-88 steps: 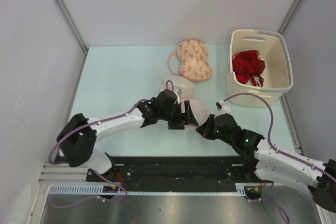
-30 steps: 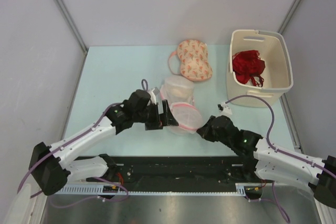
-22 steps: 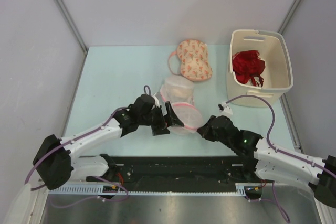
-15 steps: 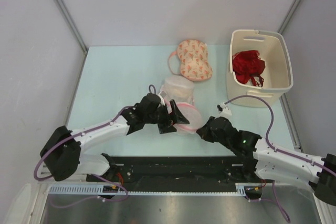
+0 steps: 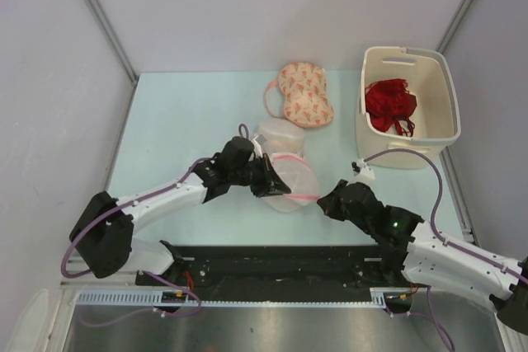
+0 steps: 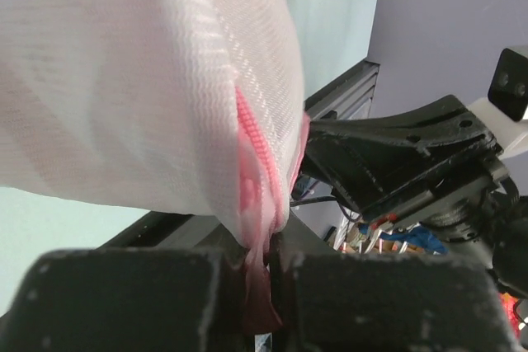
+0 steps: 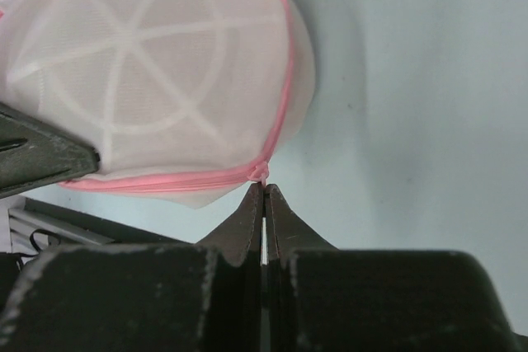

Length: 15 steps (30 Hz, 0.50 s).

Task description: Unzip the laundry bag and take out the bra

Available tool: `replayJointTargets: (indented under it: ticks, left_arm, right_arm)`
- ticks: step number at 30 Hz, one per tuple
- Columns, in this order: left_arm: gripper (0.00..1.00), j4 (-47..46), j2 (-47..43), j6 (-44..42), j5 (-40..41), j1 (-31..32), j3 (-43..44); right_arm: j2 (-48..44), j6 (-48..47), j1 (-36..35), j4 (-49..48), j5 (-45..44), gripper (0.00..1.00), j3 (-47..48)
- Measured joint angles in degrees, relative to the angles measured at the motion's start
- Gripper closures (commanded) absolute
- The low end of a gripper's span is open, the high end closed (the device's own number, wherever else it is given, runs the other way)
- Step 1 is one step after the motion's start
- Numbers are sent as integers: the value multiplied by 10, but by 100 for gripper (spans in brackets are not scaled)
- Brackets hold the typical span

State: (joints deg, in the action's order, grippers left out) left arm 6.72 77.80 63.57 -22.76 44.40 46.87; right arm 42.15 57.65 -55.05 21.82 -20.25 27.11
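Note:
The laundry bag (image 5: 293, 177), a white mesh dome with pink zipper trim, is held up over the table between both arms. My left gripper (image 5: 267, 180) is shut on the pink trim at its left rim; in the left wrist view the pink zipper trim (image 6: 252, 179) is pinched in that gripper (image 6: 267, 260). My right gripper (image 5: 323, 199) is at the bag's right edge. Seen from the right wrist, that gripper (image 7: 264, 189) is shut on the small pink zipper pull (image 7: 263, 174) below the laundry bag (image 7: 165, 72). The bra is hidden inside the mesh.
A second mesh pouch (image 5: 279, 133) lies right behind the bag. Farther back is a pink patterned bra (image 5: 305, 95). At the right stands a cream bin (image 5: 441, 88) holding a red lacy bra (image 5: 389, 105). Walls close in the table's left, back and right.
My left gripper, open a second ago, moved right onto the bag's left rim and shut on the pink trim. The right gripper stayed shut, drifting slightly right.

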Motion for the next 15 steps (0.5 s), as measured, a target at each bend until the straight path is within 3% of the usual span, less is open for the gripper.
replayJointTargets:
  ticks: [6,15]
  left_arm:
    - [100,16,-13,-55,-55,-32,2]
    - [100,-16,-10,-107,-131,-41,21]
  right_arm:
    - [4,-64,72,-11,16,100,1]
    - [85,-189,215,-133,125,100,-1]
